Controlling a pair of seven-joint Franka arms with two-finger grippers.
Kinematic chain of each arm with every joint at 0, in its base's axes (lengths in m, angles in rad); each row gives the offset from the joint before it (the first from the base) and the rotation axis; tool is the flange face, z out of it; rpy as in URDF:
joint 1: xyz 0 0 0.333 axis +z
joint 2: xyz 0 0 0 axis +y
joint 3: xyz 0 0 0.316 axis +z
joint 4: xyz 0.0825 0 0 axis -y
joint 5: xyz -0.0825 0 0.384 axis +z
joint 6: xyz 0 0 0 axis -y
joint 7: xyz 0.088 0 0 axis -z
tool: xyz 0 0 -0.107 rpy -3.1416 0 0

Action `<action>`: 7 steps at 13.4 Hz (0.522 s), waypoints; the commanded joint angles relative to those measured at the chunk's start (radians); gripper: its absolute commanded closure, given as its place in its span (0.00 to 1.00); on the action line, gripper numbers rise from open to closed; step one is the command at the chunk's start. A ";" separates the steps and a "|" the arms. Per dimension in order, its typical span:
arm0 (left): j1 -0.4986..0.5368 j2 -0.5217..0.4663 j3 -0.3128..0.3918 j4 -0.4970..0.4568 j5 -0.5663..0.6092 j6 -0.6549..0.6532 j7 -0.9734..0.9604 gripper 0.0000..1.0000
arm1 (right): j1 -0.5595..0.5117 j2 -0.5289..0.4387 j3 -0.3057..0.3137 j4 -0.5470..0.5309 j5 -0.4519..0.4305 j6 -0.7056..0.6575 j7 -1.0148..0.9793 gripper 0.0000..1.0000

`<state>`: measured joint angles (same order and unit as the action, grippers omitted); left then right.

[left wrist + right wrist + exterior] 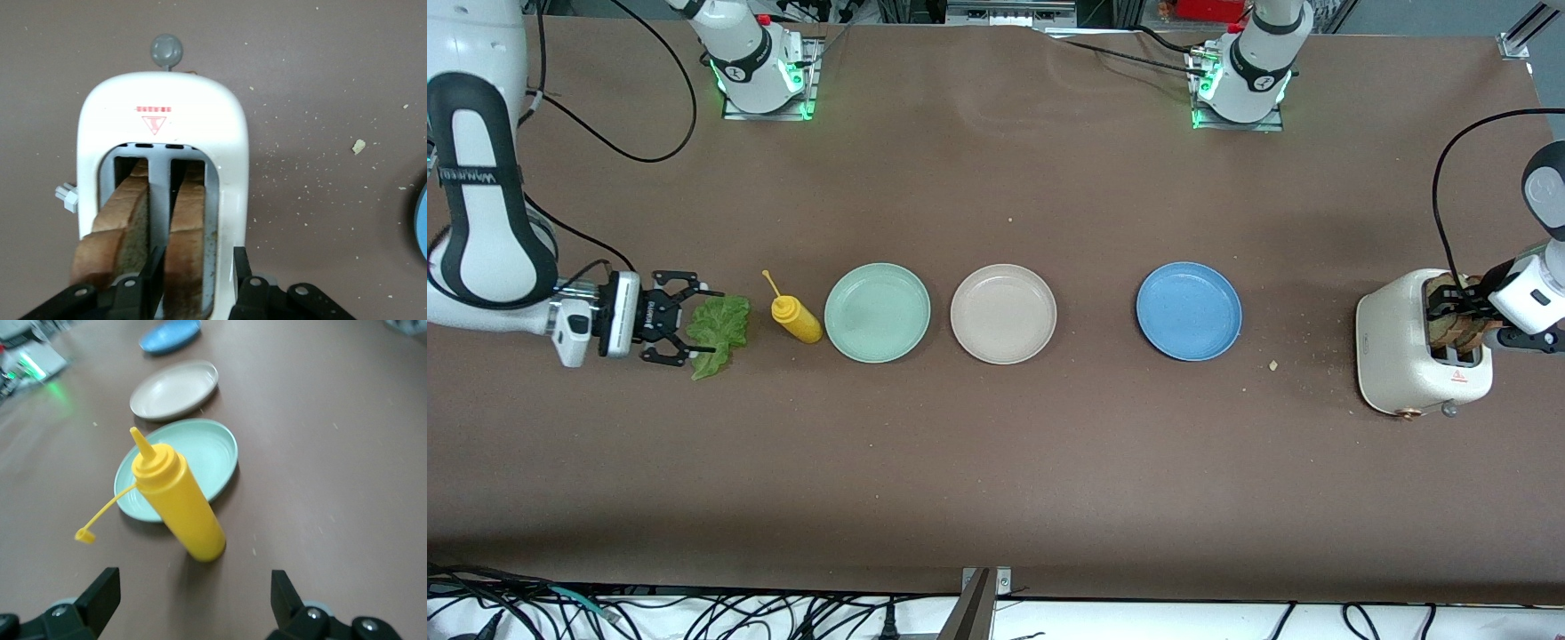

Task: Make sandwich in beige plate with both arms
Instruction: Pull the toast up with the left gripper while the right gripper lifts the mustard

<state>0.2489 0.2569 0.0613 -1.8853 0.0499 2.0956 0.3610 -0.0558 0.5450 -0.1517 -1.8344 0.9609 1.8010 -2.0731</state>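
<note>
Now my left claw (193, 293) straddles one crumbly toasted bread slice (185, 247), grip probably unfinished; right claw (680, 331) spread over floppy green lettuce leaf (720, 331).

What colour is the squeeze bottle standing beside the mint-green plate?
Yellow: the squeeze bottle, clearest in the right wrist view.

A yellow squeeze bottle (795, 318) stands on the brown bench (996, 462), its cap hanging loose on a thin strap, just beside the mint-green plate (877, 312) on the side toward the right arm's end. A blue plate (1189, 310) sits well apart, toward the left arm's end, with a cream toaster (1409, 360) past it. Crumbs (1272, 364) lie between those two.
</note>
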 commanded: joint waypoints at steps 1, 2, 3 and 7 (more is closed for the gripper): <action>0.010 0.004 -0.008 0.014 -0.004 0.000 0.029 0.61 | -0.012 0.078 0.006 0.015 0.108 -0.084 -0.158 0.00; 0.010 0.005 -0.008 0.015 -0.004 -0.002 0.019 0.71 | -0.012 0.107 0.007 0.018 0.131 -0.115 -0.229 0.00; 0.010 0.005 -0.008 0.014 -0.004 -0.003 0.021 0.78 | -0.012 0.128 0.007 0.020 0.159 -0.139 -0.289 0.00; 0.007 0.005 -0.006 0.024 -0.002 -0.009 0.021 1.00 | -0.009 0.231 0.017 0.021 0.280 -0.224 -0.473 0.01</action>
<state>0.2525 0.2572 0.0594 -1.8828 0.0499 2.0959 0.3638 -0.0556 0.7200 -0.1462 -1.8328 1.1740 1.6231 -2.4534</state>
